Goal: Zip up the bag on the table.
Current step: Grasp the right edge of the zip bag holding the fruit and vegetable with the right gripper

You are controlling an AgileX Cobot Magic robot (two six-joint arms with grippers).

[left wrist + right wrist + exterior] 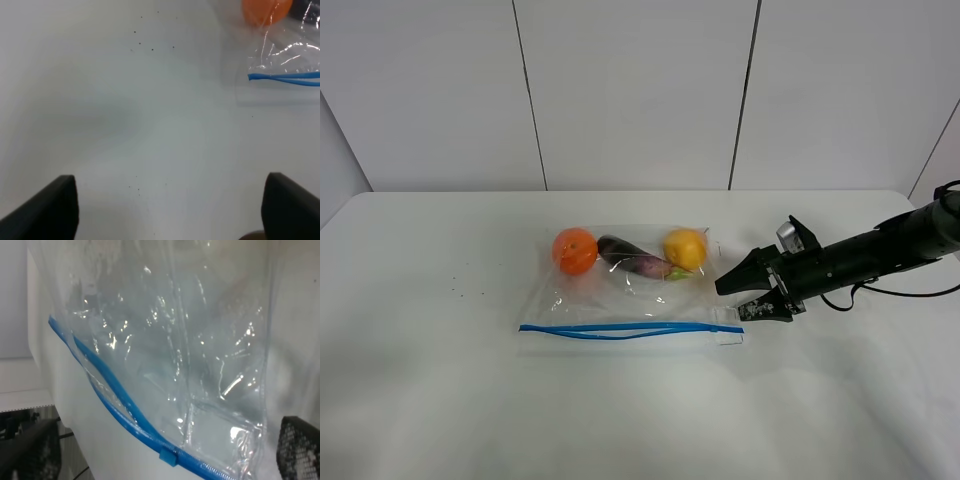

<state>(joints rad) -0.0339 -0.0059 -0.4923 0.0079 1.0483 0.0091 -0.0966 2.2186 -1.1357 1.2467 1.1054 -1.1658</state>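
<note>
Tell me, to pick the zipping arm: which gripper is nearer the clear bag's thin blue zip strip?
Right. Right gripper: at the blue zip strip's right end. Left gripper: well beyond its left end.

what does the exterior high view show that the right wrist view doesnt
Only the exterior high view: the orange, aubergine and yellow fruit inside the bag, the wide table, and the right gripper open at the bag's right end. Only the right wrist view: a small blue tab on the zip strip, seen close up. Both: the clear bag and its blue zip strip, with its two tracks parted.
</note>
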